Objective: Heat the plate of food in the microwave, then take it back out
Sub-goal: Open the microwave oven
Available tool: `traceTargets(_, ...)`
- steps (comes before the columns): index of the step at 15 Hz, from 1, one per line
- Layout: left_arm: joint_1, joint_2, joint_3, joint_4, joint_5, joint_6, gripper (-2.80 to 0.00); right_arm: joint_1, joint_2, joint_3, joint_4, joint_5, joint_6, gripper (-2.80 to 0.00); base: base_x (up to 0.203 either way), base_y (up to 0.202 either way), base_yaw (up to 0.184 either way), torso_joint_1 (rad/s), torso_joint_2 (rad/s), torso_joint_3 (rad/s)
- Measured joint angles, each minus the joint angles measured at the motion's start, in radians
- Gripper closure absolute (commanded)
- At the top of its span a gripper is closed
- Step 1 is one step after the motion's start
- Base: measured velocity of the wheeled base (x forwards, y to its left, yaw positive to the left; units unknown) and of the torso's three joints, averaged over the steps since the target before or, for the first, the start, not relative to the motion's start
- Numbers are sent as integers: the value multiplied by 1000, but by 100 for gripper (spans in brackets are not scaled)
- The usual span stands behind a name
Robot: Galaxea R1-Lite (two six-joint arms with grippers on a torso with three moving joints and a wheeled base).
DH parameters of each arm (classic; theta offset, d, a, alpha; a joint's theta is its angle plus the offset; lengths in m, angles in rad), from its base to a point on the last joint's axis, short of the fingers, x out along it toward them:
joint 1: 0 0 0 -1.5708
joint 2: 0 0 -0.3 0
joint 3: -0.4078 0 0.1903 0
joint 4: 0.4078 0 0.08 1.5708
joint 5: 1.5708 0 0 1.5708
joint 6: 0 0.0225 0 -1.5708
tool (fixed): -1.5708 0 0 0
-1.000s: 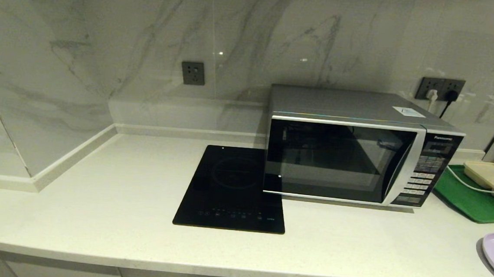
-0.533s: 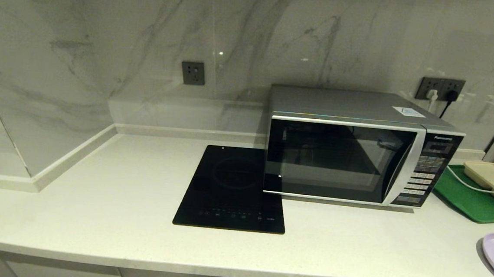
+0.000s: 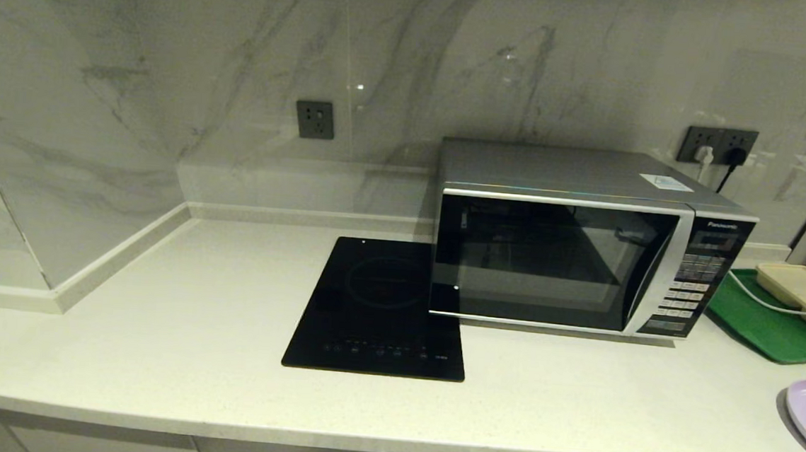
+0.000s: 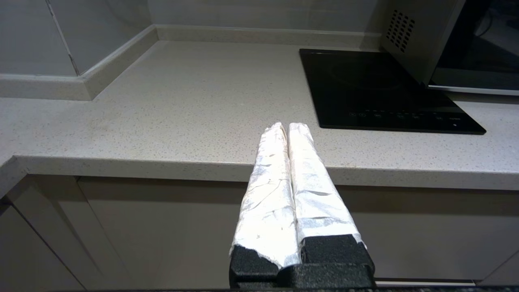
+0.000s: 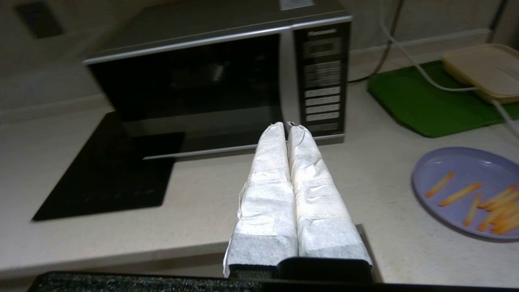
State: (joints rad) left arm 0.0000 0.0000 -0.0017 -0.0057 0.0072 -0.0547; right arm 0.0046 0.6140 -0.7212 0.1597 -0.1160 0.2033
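Nothing on the table has shifted since the earlier head frames. Large silver microwave with dark glass door closed stands at table rear. Small lilac plate of orange food sticks sits on pale speckled table, right of microwave. Left gripper and right gripper: jaws closed, empty, at table front.

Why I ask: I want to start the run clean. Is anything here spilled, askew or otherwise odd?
Nothing is spilled or damaged. One oddity: the microwave overlaps a corner of the induction cooktop, door shut. The plate of food lies flat by the counter's right end, sticks on it. Both the left gripper and right gripper are shut, empty.
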Motion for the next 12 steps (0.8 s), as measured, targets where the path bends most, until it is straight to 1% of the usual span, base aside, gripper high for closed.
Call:
traceTargets(2, 0, 0, 0, 0, 0, 0, 0, -20, 239, -166, 21, -112, -39, 0, 0, 0, 0, 0, 0, 0)
traceTargets(4, 0, 0, 0, 0, 0, 0, 0, -22, 463, -307, 29, -247, -114, 0, 0, 0, 0, 0, 0, 0)
traceTargets(5, 0, 0, 0, 0, 0, 0, 0, -4, 567, -371, 33, -329, -159, 0, 0, 0, 0, 0, 0, 0)
traceTargets(7, 0, 0, 0, 0, 0, 0, 0, 57, 733, -458, 36, -503, -253, 0, 0, 0, 0, 0, 0, 0)
traceTargets(8, 0, 0, 0, 0, 0, 0, 0, 96, 802, -482, 36, -592, -291, -280, 0, 0, 0, 0, 0, 0)
traceTargets(9, 0, 0, 0, 0, 0, 0, 0, 130, 860, -489, 36, -667, -312, -280, 0, 0, 0, 0, 0, 0)
traceTargets(10, 0, 0, 0, 0, 0, 0, 0, 161, 902, -476, 33, -717, -304, -280, 0, 0, 0, 0, 0, 0)
traceTargets(12, 0, 0, 0, 0, 0, 0, 0, 225, 976, -432, 12, -785, -221, -280, 0, 0, 0, 0, 0, 0)
